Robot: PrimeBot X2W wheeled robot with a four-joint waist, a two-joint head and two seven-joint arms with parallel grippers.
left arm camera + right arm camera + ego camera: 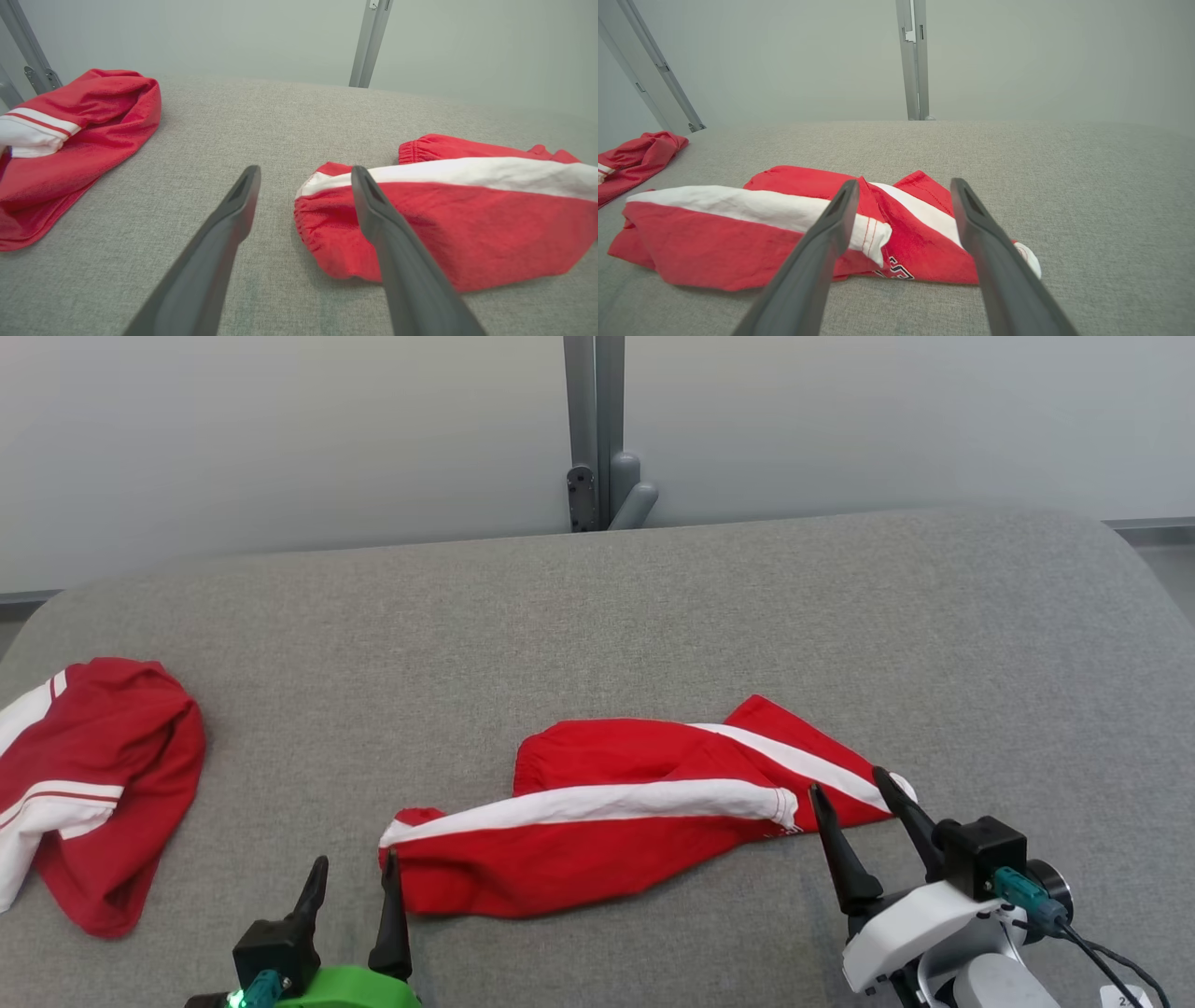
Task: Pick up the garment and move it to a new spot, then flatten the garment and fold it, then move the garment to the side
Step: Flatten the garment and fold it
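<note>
Left end effector (356, 859) spread wide and empty, the crumpled red garment with a white stripe (607, 821) lying at its right fingertip on the grey fabric surface (653, 616). Right end effector (846, 780) also apart, empty, over the garment's other end. Another red-and-white cloth (93, 775) lies well off left.

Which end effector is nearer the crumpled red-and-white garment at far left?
Left. Left end effector sits just right of that crumpled garment; right end effector lies far right.
</note>
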